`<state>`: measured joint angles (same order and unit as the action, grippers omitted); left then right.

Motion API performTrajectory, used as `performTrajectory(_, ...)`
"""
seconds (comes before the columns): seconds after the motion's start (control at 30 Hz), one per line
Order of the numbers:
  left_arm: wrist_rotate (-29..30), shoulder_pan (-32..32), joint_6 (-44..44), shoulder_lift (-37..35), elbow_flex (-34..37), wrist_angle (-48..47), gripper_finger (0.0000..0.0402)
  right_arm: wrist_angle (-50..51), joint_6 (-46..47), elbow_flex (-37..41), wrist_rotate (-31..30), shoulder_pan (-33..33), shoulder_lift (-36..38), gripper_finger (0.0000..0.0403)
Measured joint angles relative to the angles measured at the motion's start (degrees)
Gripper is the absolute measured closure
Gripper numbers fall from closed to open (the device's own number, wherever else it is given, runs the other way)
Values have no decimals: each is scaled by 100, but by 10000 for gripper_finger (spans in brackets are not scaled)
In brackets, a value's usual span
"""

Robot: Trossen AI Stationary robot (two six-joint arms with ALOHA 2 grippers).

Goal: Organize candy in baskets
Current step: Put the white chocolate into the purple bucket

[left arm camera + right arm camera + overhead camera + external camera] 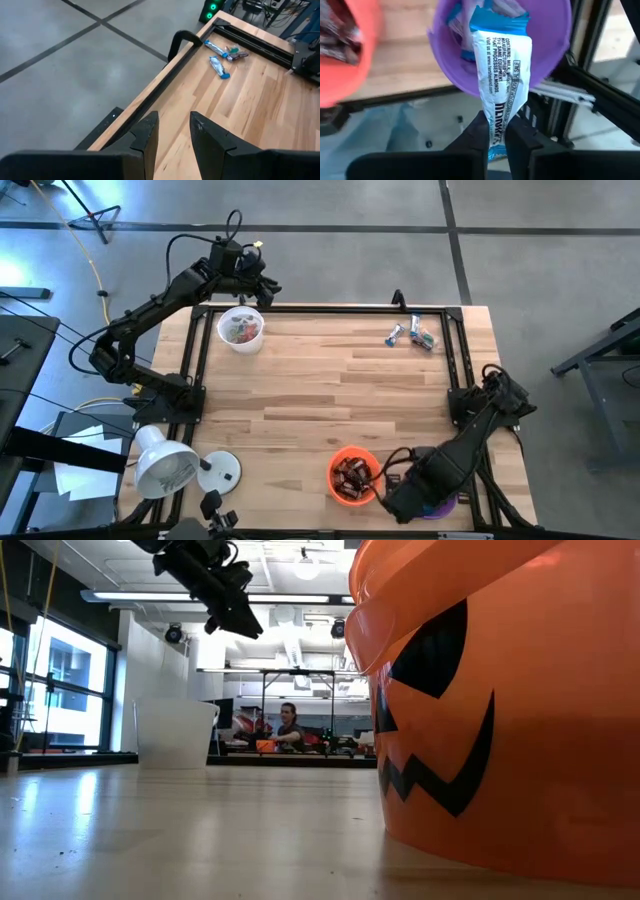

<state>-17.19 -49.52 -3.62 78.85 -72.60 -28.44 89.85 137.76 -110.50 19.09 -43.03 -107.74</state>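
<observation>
At the near edge of the table (330, 395), the purple basket (555, 47) is set at the corner, just beside the orange basket (353, 476), which holds dark brown candy (351, 474). The black frame rail is seen close behind the purple basket's rim, so little room is left on that side; the wood toward the table's middle lies open. The right gripper (496, 131) is held over the purple basket, its fingers nearly together and pinched on the tail end of a blue-and-white candy bar (502, 75). The bar's other end points into the basket's mouth, above other blue wrappers lying inside. The right arm is folded low along the table's right side, its wrist turned downward over the corner.

Toward the far edge, the white basket (241, 328) is stood near the left corner with mixed candy inside. A few loose candies (412, 333) are left near the far right corner, close to the frame rail. The left gripper (172, 137) is held high beyond the far edge near the white basket, its fingers a narrow gap apart with nothing between them; the left arm is bent back over the frame.
</observation>
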Motion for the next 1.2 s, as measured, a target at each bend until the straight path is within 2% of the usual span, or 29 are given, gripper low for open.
performTrajectory(0.23,2,0,-101,0,0,-12,302,17,-302,0,-452,-50,4,316)
performTrajectory(0.4,4,0,-157,0,0,-9,302,15,-308,0,-412,-148,4,276)
performTrajectory(0.6,4,0,-157,0,0,-4,302,17,-278,0,-119,-212,4,259)
performTrajectory(0.67,4,0,-149,0,0,-3,302,16,-280,0,-438,-203,7,258)
performTrajectory(0.83,4,0,-116,0,0,76,302,14,-617,0,-1937,67,7,258)
performTrajectory(0.97,4,-2,-104,0,0,224,302,14,-1510,0,-2925,594,8,258)
performTrajectory(1.2,4,-2,-98,0,0,218,302,12,-4436,0,-3290,2004,52,258)
